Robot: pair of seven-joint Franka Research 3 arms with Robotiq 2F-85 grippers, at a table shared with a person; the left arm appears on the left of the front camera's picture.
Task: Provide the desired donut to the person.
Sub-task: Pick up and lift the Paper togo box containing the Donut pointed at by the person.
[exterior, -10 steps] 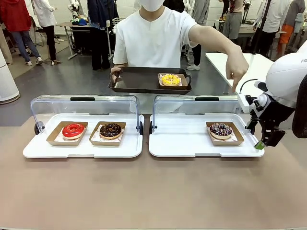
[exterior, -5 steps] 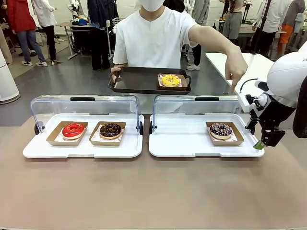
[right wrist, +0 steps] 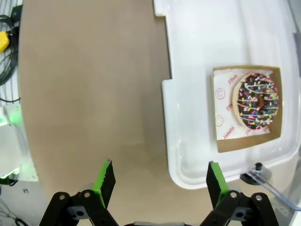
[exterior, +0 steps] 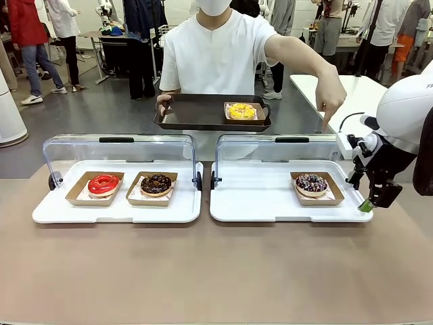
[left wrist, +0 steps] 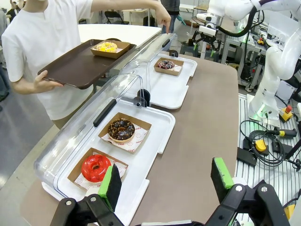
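My left gripper (left wrist: 165,181) wide open, empty. Right gripper (right wrist: 160,181) same, over surface (right wrist: 94,94) beside tray (right wrist: 211,37) with sprinkled donut (right wrist: 257,104); person's hand (exterior: 331,95) pointing at it.

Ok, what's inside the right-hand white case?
One sprinkled chocolate donut in a cardboard tray, near the right end of the case. The tray hides the case floor beneath it.
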